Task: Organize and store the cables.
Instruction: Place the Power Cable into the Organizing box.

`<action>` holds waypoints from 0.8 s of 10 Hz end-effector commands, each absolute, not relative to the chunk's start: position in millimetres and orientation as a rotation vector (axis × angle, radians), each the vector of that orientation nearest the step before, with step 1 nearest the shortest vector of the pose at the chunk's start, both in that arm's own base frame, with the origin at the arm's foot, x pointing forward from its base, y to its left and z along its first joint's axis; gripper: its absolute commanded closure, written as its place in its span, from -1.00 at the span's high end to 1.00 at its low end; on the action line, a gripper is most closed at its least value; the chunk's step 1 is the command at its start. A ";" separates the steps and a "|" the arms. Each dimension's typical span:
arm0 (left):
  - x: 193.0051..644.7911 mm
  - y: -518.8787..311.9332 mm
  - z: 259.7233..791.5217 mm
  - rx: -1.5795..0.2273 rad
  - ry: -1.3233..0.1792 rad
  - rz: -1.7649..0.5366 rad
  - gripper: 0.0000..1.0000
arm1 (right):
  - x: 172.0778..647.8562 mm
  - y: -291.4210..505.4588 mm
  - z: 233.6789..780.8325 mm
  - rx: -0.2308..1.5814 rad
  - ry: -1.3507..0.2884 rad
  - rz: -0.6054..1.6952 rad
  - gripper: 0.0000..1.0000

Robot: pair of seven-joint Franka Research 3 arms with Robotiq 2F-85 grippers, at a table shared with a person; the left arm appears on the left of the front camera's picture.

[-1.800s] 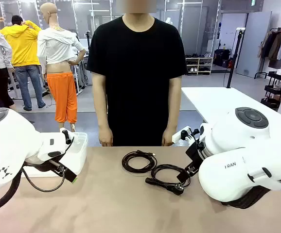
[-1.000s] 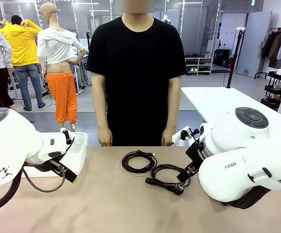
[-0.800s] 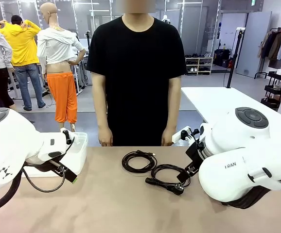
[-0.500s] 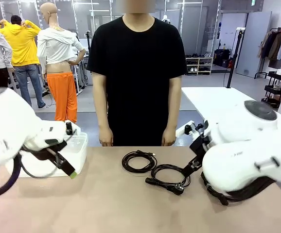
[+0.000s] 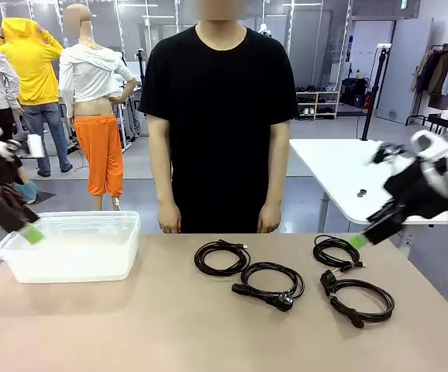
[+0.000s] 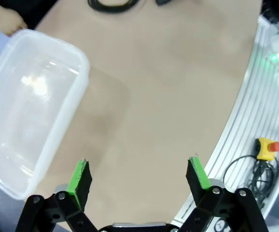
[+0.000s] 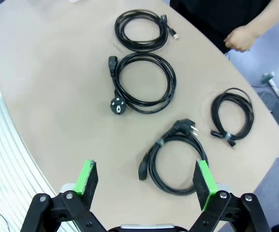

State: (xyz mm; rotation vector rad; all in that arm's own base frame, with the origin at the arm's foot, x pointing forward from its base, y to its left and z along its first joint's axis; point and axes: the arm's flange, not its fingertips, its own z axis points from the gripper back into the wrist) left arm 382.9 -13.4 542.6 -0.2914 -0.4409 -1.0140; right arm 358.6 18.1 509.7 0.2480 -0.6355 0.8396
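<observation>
The cables (image 7: 121, 82) lie as four separate black coils flat on the tan table (image 5: 170, 333), the middle two touching each other. From the front, two sit near the middle, before the person (image 5: 220, 116). One is a slim coil (image 7: 119, 30) close to the far edge. Just right of it and nearer the robot is a larger coil with a round plug (image 7: 118, 105). Toward the table's right side lie a small coil (image 7: 216, 116) by the far edge and, nearer the robot, a thicker coil with an angled plug (image 7: 154, 166). A clear plastic bin (image 5: 69, 263) stands at the table's left side, well apart from all four coils. The right pincer (image 7: 146, 178) hangs raised over the table's right side, looking down on all four coils, its green pads spread wide and holding nothing. The left pincer (image 6: 139, 178) hangs raised at the left, looking down on bare table beside the bin, its pads likewise spread wide and holding nothing. The person stands at the far edge in a black shirt, arms down, with one hand (image 5: 168, 225) at the table's edge on each side of the body.
</observation>
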 end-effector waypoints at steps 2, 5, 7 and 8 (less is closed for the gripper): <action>351.2 50.9 538.9 -0.363 -0.561 -0.941 1.00 | 299.9 -46.9 518.6 0.250 -0.624 0.855 1.00; 317.7 109.0 517.8 -0.407 -0.665 -0.837 1.00 | 251.2 -116.4 509.0 0.325 -0.705 0.752 1.00; 308.7 131.2 505.9 -0.411 -0.677 -0.782 1.00 | 237.2 -141.5 491.2 0.344 -0.736 0.660 1.00; 308.1 135.8 502.4 -0.410 -0.680 -0.759 1.00 | 235.8 -146.1 484.0 0.345 -0.743 0.645 1.00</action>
